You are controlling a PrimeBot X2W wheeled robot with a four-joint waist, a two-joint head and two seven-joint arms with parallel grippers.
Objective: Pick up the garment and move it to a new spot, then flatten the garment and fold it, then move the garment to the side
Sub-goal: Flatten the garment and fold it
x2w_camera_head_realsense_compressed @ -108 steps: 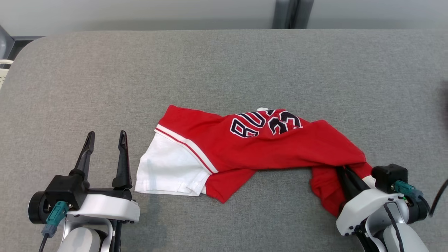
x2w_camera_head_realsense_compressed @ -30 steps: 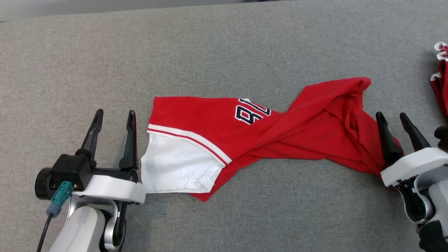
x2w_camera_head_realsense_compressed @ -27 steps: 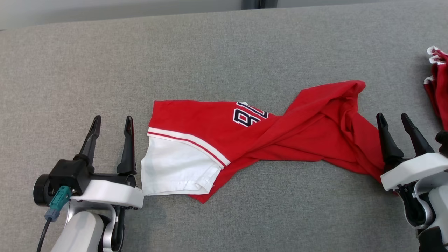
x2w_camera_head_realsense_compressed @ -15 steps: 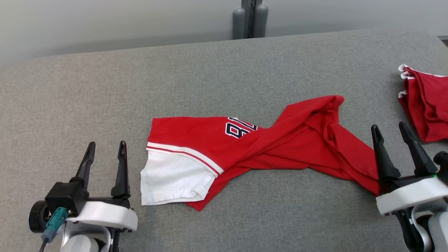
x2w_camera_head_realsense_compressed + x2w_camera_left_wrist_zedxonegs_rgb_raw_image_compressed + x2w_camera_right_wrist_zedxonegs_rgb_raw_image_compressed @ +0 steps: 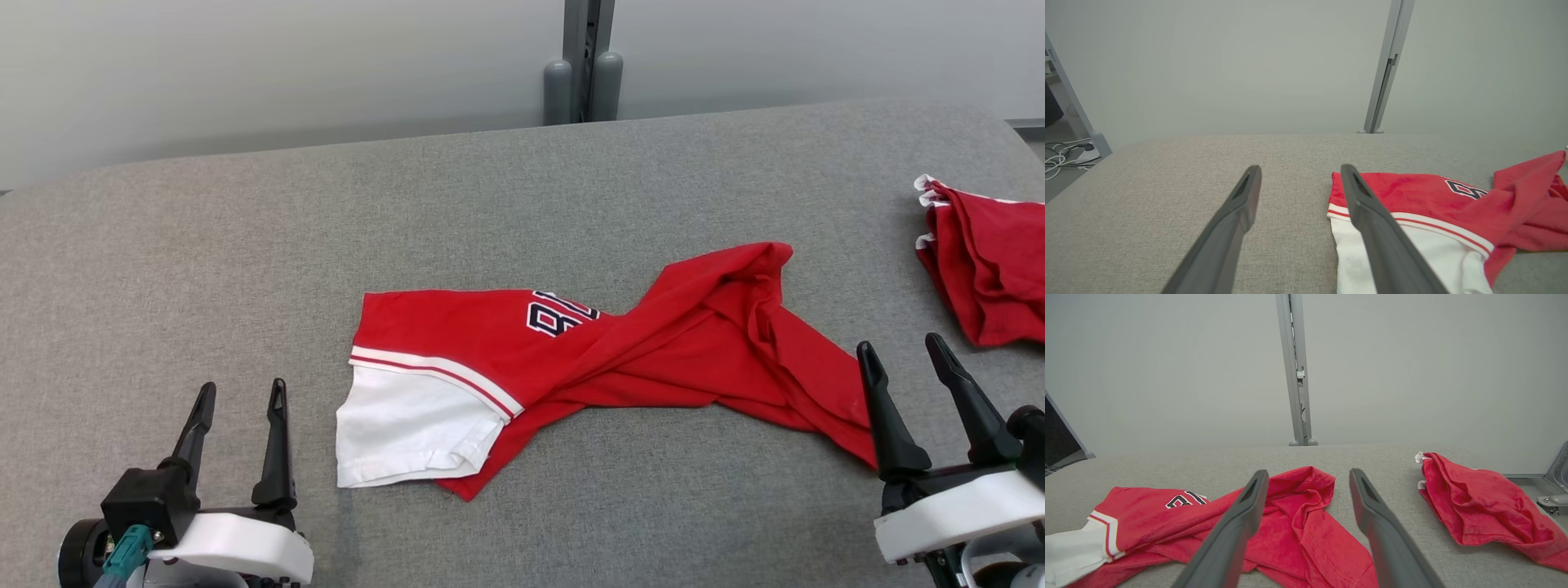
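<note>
A twisted red jersey (image 5: 620, 351) lies mid-counter (image 5: 245, 245). The left claw (image 5: 243, 386), spread wide and empty, sits beside its white end; the right claw (image 5: 899, 343), also wide and empty, sits at its red end. Another red garment (image 5: 988, 269) lies far right.

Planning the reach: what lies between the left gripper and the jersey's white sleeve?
Bare grey upholstery separates left gripper from white sleeve, per head view.

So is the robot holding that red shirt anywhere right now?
Nothing is held: both pairs of jaws stand open, and the shirt lies loose.
</note>
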